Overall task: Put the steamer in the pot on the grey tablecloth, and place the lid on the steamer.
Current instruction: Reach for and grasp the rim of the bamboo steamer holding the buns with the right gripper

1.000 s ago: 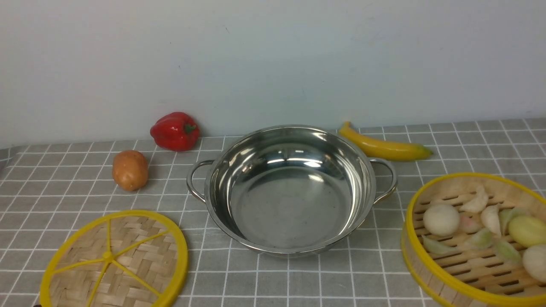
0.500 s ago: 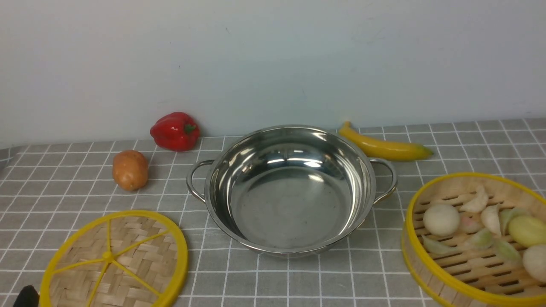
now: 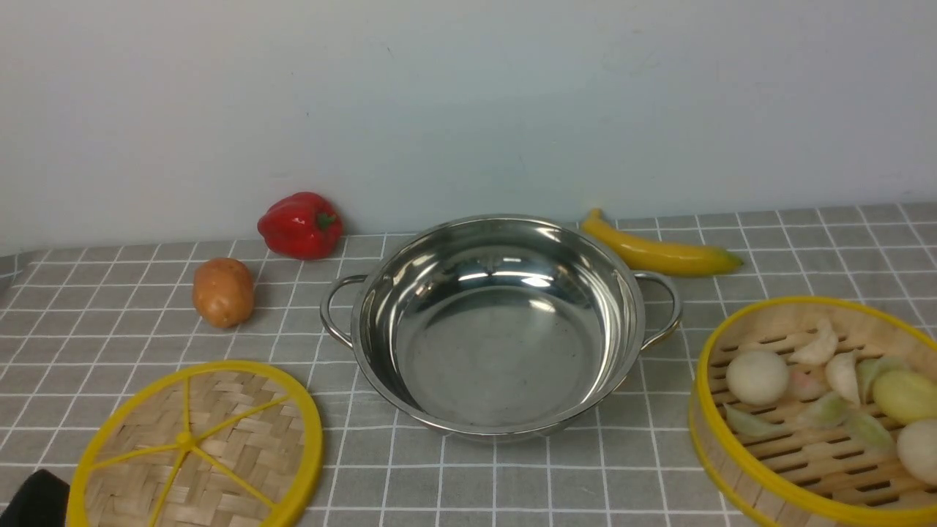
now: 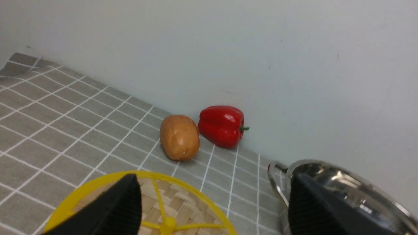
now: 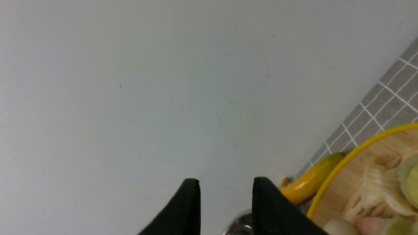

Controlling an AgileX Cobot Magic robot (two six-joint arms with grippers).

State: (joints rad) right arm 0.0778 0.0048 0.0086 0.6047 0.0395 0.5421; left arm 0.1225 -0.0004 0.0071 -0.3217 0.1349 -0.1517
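Observation:
The steel pot [image 3: 498, 329] stands in the middle of the grey tablecloth [image 3: 110, 322], empty. The steamer [image 3: 812, 468] sits to its right, holding several dumplings and buns. The lid [image 3: 196, 446] lies flat at the front left. My left gripper [image 4: 213, 176] is open wide and empty, above the lid's [image 4: 153, 202] near edge, with the pot [image 4: 346, 182] behind one finger. One of its fingers [image 3: 36, 501] shows in the front view's corner. My right gripper [image 5: 226, 179] is empty, with a narrow gap between its jaws, near the steamer [image 5: 329, 182]. It is outside the front view.
A red pepper [image 3: 300, 225] and a potato [image 3: 223, 291] lie behind the lid, left of the pot. A banana [image 3: 659, 249] lies behind the pot on the right, near the wall. The steamer runs off the front view's right edge.
A black finger of my left gripper has come into the front view's bottom left corner and moved further in. Pot, lid and steamer have not moved.

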